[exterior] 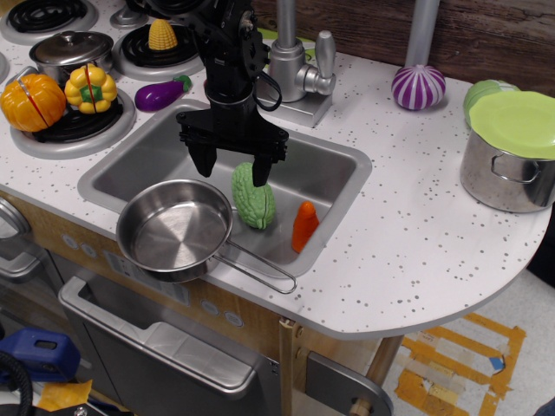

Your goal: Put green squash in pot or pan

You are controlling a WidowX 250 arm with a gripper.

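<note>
Stainless steel sink basin point(334, 178), set into a white speckled countertop point(416, 251), holds the objects of interest. A light green, bumpy toy squash point(255, 201) lies on the basin floor, just right of a shallow steel frying pan point(172, 232) and apparently touching its rim. The pan sits at the front left corner of the sink, partly over the basin edge, with its thin wire-loop handle point(260, 264) running rightward along the front lip. An orange toy carrot point(304, 226) stands just right of the squash, apart from it.

Black robot gripper point(232, 166) hangs directly above the squash's upper end, its two fingers spread apart and pointing down. The right finger point(262, 171) overlaps the top of the squash in this view; whether it touches cannot be told. Nothing is held.

Behind the sink stands a grey toy faucet point(299, 74). On the left, the stove area carries a purple eggplant point(160, 94), a yellow bell pepper point(90, 87), an orange pumpkin point(32, 100), a corn cob point(162, 35) and a small lidded steel pot point(71, 52). On the right rest a purple-and-white striped onion point(418, 87) and a taller steel pot point(507, 169) with a lime-green lid point(519, 121).
</note>
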